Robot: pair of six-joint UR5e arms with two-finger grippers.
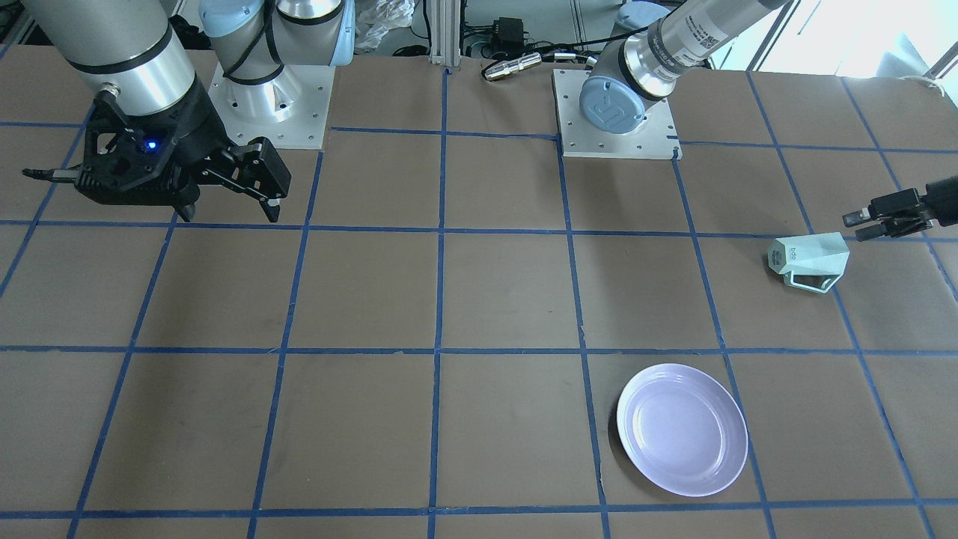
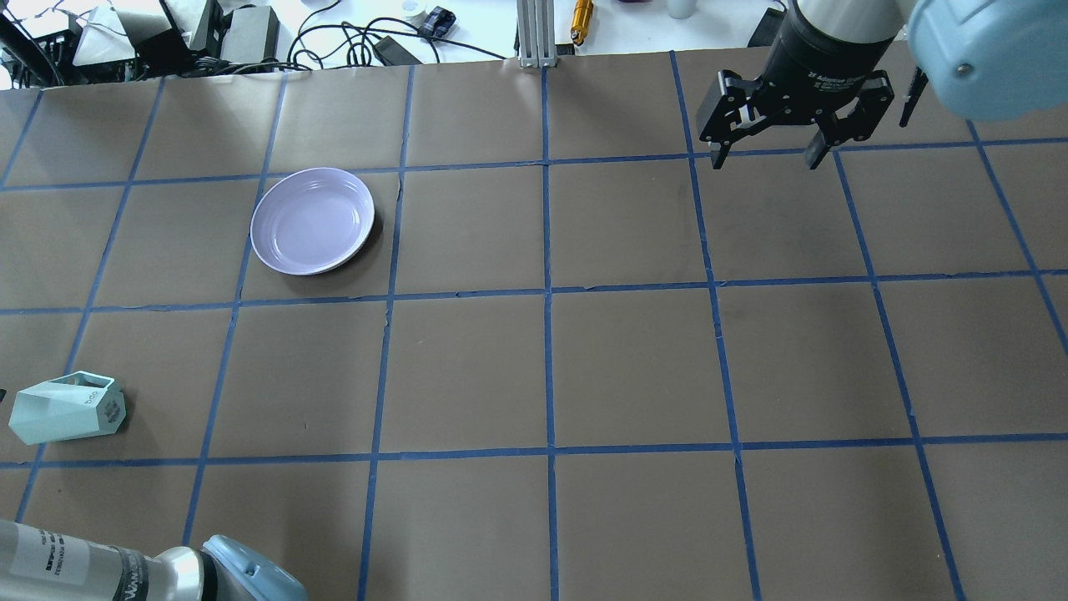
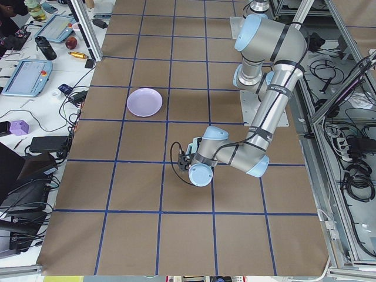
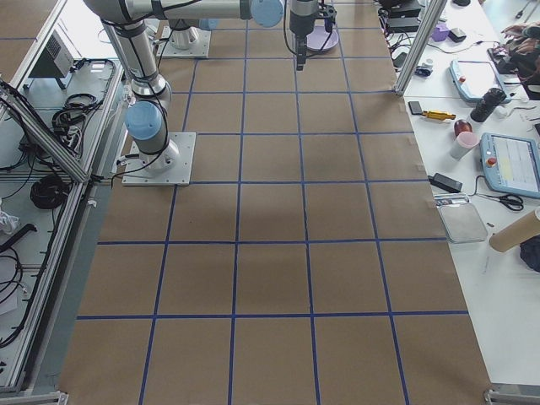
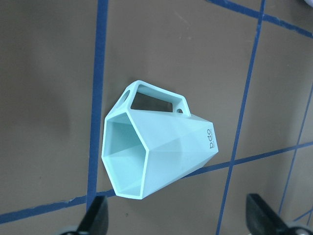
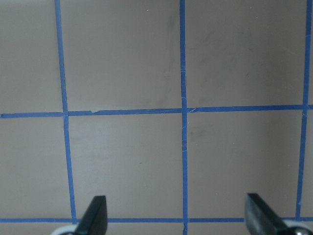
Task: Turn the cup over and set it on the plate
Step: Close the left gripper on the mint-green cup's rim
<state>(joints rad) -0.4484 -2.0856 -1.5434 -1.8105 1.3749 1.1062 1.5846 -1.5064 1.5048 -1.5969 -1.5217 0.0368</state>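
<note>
The pale mint-green cup lies on its side on the brown table, near the robot's left end. In the left wrist view the cup turns its hexagonal mouth toward the camera, with its handle on the upper side. My left gripper is open and empty, a short way from the cup's mouth end, with its fingertips wide apart. The lavender plate sits empty, farther out on the table. My right gripper is open and empty, hovering over bare table, far from both.
Blue tape lines divide the table into squares. The arms' grey mounting plates stand at the robot's edge. Cables and boxes lie beyond the far edge. Tablets and tools lie on the side bench.
</note>
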